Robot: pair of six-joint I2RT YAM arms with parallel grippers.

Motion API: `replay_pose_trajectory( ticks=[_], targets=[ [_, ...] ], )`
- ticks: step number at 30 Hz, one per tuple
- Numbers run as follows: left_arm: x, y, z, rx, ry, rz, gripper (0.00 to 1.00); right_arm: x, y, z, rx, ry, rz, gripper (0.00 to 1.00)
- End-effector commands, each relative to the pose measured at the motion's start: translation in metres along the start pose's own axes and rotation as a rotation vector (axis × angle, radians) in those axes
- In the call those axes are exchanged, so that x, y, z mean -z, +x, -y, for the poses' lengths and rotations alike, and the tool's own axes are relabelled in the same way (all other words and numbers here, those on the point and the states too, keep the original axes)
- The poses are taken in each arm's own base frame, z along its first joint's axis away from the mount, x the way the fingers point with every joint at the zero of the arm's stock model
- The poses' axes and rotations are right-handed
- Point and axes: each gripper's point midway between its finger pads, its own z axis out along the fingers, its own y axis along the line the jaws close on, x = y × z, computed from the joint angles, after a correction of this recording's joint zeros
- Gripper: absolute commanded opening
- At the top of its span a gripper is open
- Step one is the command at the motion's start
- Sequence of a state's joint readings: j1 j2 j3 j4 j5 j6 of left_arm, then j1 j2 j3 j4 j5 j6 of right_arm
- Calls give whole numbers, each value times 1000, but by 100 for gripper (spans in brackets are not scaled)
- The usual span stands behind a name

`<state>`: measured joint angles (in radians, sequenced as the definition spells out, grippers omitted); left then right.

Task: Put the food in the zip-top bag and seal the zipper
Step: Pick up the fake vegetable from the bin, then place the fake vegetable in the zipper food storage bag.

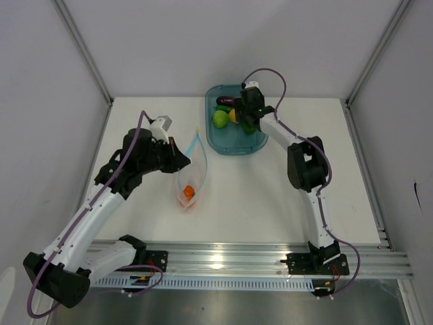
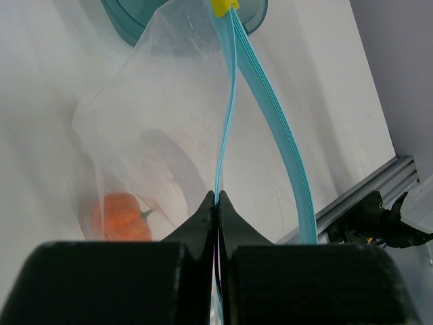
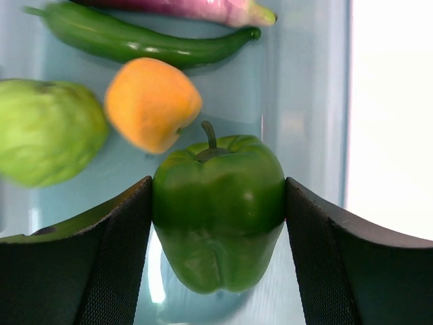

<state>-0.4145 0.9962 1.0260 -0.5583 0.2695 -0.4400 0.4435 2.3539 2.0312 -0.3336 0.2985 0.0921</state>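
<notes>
Two arms, two separate jobs.

Overhead view: the zip-top bag (image 1: pixel 194 169) lies left of centre. Its blue-edged mouth runs up toward the top of the frame, and one orange-red piece (image 1: pixel 189 193) sits at its lower end. The left gripper (image 1: pixel 183 161) is at the bag's left edge; from above I cannot tell how its jaws stand.

Left wrist view: the fingers are pressed together on one lip of the mouth. The other lip of the zipper (image 2: pixel 281 135) bows away to the right, so the mouth gapes. A yellow slider (image 2: pixel 225 6) sits at the top end of the strip, clear only in this view.

The teal tray (image 1: pixel 237 143) is at upper centre, near the bag's top tip. The right gripper (image 1: pixel 247 120) hangs over it and hides whatever lies under it.

Right wrist view: the green pepper (image 3: pixel 218 210) sits between the pads, both touching its flanks. Above it in frame, in the tray, are:
- the yellow ball (image 3: pixel 152 101)
- the light green fruit (image 3: pixel 47 128)
- a long green chili (image 3: pixel 142 40)
- the eggplant (image 3: pixel 196 8), at the top edge
</notes>
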Motion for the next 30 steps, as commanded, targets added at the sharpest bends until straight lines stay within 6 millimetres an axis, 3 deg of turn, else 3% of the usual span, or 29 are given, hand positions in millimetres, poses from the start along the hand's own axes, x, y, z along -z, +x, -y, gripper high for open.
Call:
replay_pose_trajectory(
  ticks=[1,6,7,9,10,12,13,14,16,17,23,24,30],
  targets=[
    [-1,2,6,15,43,-13,1,79,-81,-9,-76,-56,169,17],
    [-1,5,11,21,73,-35,1,144,-100,-28,-72,-101,237,16],
    [0,5,13,28,83,-36,1,169,-101,-37,-67,-127,260,15],
    [0,5,16,30,100,-33,1,195,-102,-47,-69,-159,285,15],
    [1,5,19,31,114,-36,1,223,-102,-59,-76,-209,309,16],
    [0,5,22,33,128,-46,1,253,-102,-75,-80,-268,340,16],
    [1,5,24,33,140,-52,0,269,-100,-85,-79,-303,355,15],
    [0,6,24,36,144,-58,1,300,-92,-101,-65,-367,377,16],
    [-1,6,27,36,163,-70,1,332,-90,-115,-70,-430,426,16],
    [-2,7,28,38,166,-76,0,355,-78,-121,-84,-481,432,16],
    [-5,10,27,43,176,-97,1,426,-58,-123,-188,-686,509,13],
    [-5,11,27,44,174,-100,1,426,-41,-130,-171,-717,495,13],
    [-5,8,30,53,189,-98,1,455,-24,-138,-152,-867,564,12]
  ],
)
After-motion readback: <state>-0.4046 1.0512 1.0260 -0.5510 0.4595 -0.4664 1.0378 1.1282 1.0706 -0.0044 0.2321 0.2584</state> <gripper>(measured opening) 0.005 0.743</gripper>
